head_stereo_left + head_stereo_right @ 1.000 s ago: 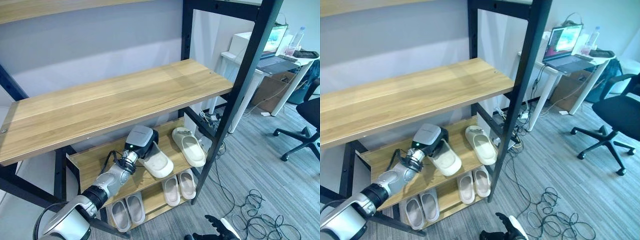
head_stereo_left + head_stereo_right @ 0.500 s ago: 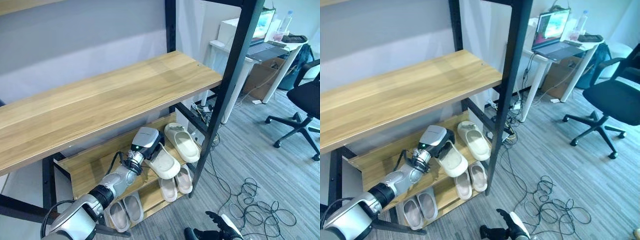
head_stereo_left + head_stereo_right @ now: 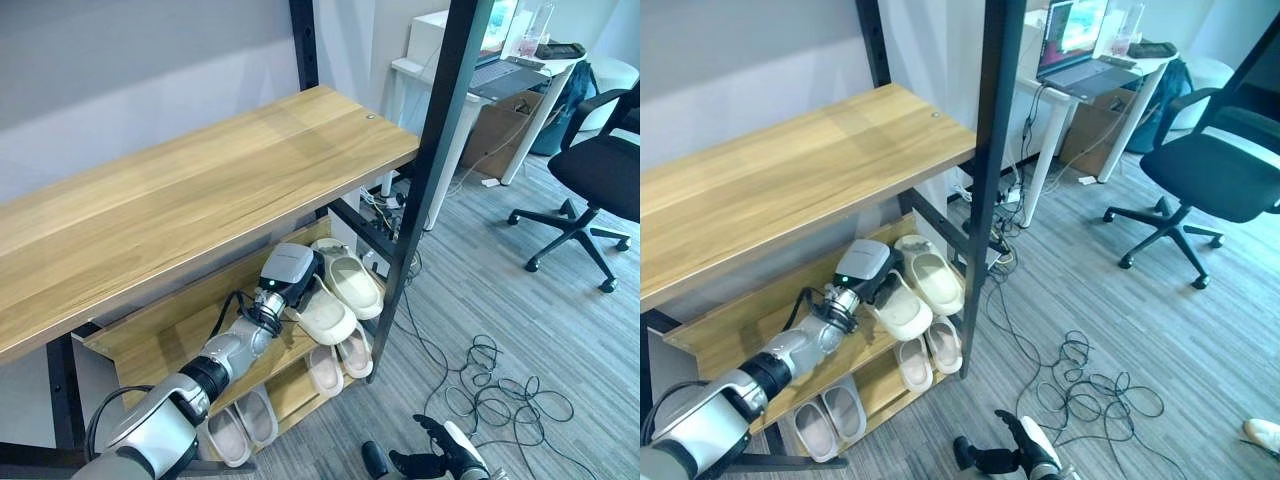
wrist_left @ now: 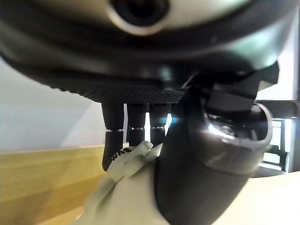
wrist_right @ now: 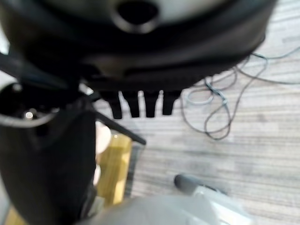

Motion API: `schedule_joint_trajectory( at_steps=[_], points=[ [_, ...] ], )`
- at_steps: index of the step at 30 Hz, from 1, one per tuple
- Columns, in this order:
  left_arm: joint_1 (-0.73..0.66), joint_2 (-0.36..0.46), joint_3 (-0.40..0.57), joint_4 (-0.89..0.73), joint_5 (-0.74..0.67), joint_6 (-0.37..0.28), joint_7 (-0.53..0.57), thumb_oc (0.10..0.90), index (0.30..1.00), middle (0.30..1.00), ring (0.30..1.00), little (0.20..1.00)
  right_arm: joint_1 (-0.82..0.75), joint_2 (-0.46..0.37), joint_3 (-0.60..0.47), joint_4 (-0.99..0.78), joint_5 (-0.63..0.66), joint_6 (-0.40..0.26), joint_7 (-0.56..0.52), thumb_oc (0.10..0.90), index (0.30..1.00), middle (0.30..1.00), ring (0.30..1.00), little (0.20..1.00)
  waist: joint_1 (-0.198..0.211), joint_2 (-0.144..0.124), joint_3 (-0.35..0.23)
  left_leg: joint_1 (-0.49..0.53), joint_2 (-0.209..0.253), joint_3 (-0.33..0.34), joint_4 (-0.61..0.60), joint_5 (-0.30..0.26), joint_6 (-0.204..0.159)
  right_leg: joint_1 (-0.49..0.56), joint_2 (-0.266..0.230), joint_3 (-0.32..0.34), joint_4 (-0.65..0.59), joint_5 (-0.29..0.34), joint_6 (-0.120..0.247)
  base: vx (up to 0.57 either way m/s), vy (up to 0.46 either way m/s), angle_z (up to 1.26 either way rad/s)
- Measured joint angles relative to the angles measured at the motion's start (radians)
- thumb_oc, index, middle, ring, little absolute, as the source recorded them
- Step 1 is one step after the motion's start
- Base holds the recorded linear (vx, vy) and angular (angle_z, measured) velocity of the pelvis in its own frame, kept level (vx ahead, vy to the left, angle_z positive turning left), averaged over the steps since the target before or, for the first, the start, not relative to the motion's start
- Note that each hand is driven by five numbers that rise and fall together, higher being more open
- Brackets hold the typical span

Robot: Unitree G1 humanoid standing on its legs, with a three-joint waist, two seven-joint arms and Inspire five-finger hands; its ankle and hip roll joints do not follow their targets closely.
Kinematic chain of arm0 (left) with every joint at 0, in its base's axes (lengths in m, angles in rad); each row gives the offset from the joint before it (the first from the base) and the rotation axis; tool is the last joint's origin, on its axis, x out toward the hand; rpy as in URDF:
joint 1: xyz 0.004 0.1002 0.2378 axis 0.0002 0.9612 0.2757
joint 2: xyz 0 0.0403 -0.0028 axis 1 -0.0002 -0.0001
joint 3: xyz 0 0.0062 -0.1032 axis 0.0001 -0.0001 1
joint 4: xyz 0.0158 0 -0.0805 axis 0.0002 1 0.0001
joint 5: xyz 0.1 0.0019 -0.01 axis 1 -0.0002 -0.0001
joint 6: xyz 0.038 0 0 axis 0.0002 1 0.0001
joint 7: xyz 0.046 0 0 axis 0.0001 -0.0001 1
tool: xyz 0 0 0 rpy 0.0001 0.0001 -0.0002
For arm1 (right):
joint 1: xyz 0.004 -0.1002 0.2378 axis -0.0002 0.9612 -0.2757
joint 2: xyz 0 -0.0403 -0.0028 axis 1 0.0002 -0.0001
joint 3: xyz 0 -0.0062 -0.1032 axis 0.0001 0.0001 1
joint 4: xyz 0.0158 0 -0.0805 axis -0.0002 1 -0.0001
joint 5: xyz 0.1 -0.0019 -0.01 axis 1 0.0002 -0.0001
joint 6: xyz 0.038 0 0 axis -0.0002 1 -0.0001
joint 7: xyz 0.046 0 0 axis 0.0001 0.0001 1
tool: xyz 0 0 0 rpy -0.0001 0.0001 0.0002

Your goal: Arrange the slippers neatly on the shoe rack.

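Observation:
My left hand [image 3: 288,272] reaches into the rack's middle shelf [image 3: 170,335] and is shut on the toe end of a cream slipper [image 3: 328,318]. In the left wrist view its thumb [image 4: 206,154] and fingers pinch that slipper [image 4: 126,192]. The slipper lies on the shelf, heel pointing out past the front edge. Its mate, a second cream slipper [image 3: 350,280], lies just to the right, close alongside. My right hand [image 3: 440,463] hangs low over the floor, open and holding nothing, its fingers [image 5: 140,105] straight.
Two more slipper pairs sit on the bottom shelf, one at the right [image 3: 340,360] and one at the left [image 3: 240,425]. A wide wooden shelf [image 3: 200,200] overhangs above. A black rack post [image 3: 430,170] stands right of the slippers. Cables [image 3: 490,385] and an office chair [image 3: 600,180] occupy the floor.
The camera has shifted. My left hand has carried the held slipper rightward along the shelf, closing the gap to the second slipper.

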Motion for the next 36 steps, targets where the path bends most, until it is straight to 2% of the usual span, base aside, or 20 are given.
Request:
schedule_joint_trajectory(
  at_steps=[16,20,21,28,36],
  points=[
    [-0.049,0.002,-0.007,0.122,-0.008,0.001,0.001,0.4,0.3,0.3,0.3,0.3,0.002,-0.001,0.001,0.001,0.004,-0.013,0.0,0.8,0.9,0.9,0.9,0.9,-0.007,0.0,0.0,0.0,-0.001,0.022,0.0,-0.004,-0.003,-0.011,0.002,0.02,0.0,0.004,-0.001,0.0,-0.007,-0.03],
    [-0.058,0.003,-0.01,0.148,-0.018,0.001,0.013,0.4,0.3,0.3,0.3,0.3,0.001,-0.001,0.0,0.001,0.01,-0.015,0.0,0.8,0.9,0.9,0.9,0.9,-0.021,0.0,0.0,-0.002,-0.002,0.023,0.0,-0.005,-0.003,-0.014,0.003,0.021,0.0,0.004,-0.001,0.0,0.0,0.0],
    [-0.062,0.004,-0.01,0.15,-0.022,0.001,0.014,0.8,0.9,0.9,0.9,0.9,0.001,-0.001,0.0,0.001,0.013,-0.016,0.0,0.8,0.9,0.9,0.9,0.9,-0.022,0.0,0.0,-0.005,-0.002,0.024,0.0,-0.005,-0.004,-0.018,0.004,0.022,0.0,0.004,-0.001,0.0,0.0,0.0],
    [-0.069,-0.037,0.032,0.153,-0.158,0.0,0.039,0.8,0.9,0.9,0.9,0.9,0.001,0.0,0.003,0.0,0.024,-0.016,-0.001,0.8,0.9,0.9,0.9,0.9,-0.022,-0.001,0.0,-0.011,0.0,0.031,0.004,-0.005,-0.003,-0.028,0.011,0.03,0.007,0.014,-0.009,0.01,-0.011,-0.04],
    [-0.066,-0.041,0.048,0.136,-0.217,-0.001,0.041,0.8,0.9,0.9,0.9,0.9,0.002,-0.001,0.003,-0.035,0.031,-0.017,-0.011,0.8,0.9,0.9,0.9,0.9,-0.018,-0.005,0.002,0.013,0.01,0.036,0.0,-0.005,-0.004,-0.008,0.018,0.034,0.007,0.011,-0.006,0.0,-0.001,-0.02]
  ],
)
